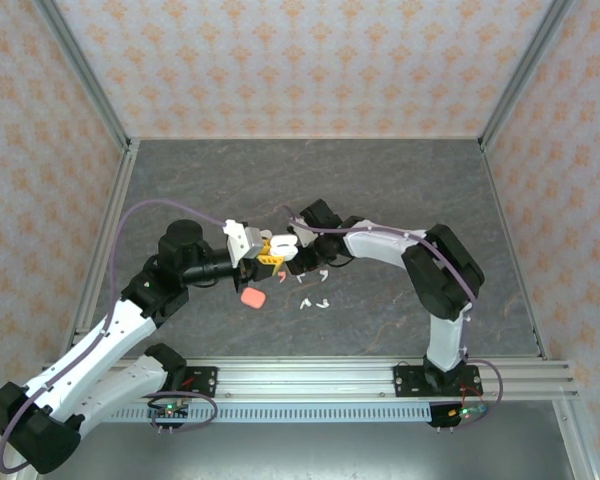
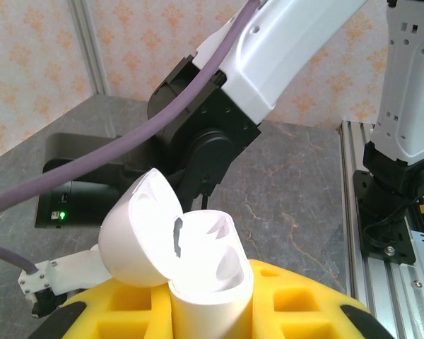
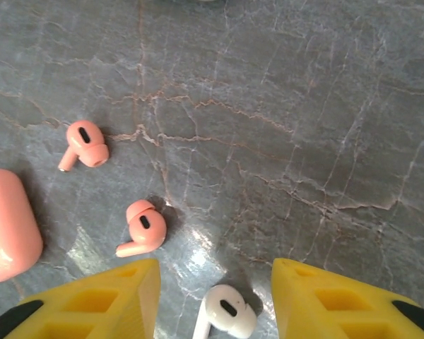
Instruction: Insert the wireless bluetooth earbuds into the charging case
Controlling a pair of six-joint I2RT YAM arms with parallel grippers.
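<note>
- The left jaws were seen clenched on the white charging case, which was gripped between their yellow fingers.
- The case was held upright and projecting past the fingertips. Its lid was tilted back on the hinge, so the mouth was left open.
- The right arm was seen close beyond the open case.
- The right jaws were found released, with their yellow fingers spread apart over the grey tabletop.
- One white earbud was seen lying on the tabletop in the gap between those fingers, touched by neither.
- A coral earbud was seen just ahead of one fingertip, apart from it.
- A second coral earbud was seen farther ahead on the same side.
- A closed coral case was seen lying out past that same finger, near the closer coral earbud but not touching it.
- From above, small white earbuds were made out on the base side of both jaws. Which of them lay between the right fingers could not be told.
</note>
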